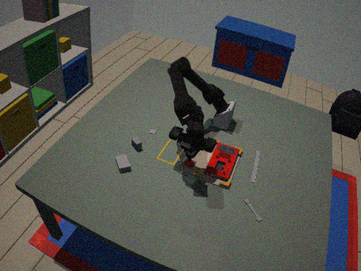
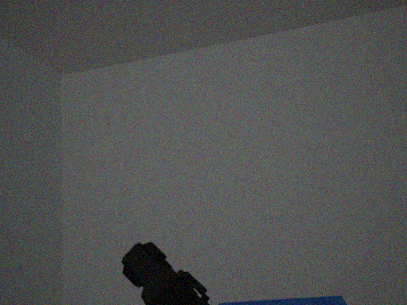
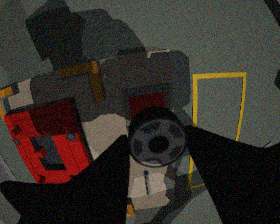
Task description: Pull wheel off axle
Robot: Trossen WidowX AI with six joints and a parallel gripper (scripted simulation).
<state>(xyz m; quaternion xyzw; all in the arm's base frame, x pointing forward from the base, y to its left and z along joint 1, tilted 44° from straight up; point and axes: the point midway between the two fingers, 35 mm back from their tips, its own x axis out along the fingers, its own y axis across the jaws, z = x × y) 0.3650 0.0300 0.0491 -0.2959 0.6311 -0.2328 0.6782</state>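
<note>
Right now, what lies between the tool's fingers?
The wheel, gripped between both fingers; the wrist view shows it, with the yellow marked area off to its right.

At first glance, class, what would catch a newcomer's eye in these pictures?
The black jointed arm at the middle of the grey-green table stands out first, bent down over a bright red fixture board. From the wrist view, its dark fingers are shut on a round grey wheel. Just beside it lies the yellow-outlined rectangle marked on the table.
</note>
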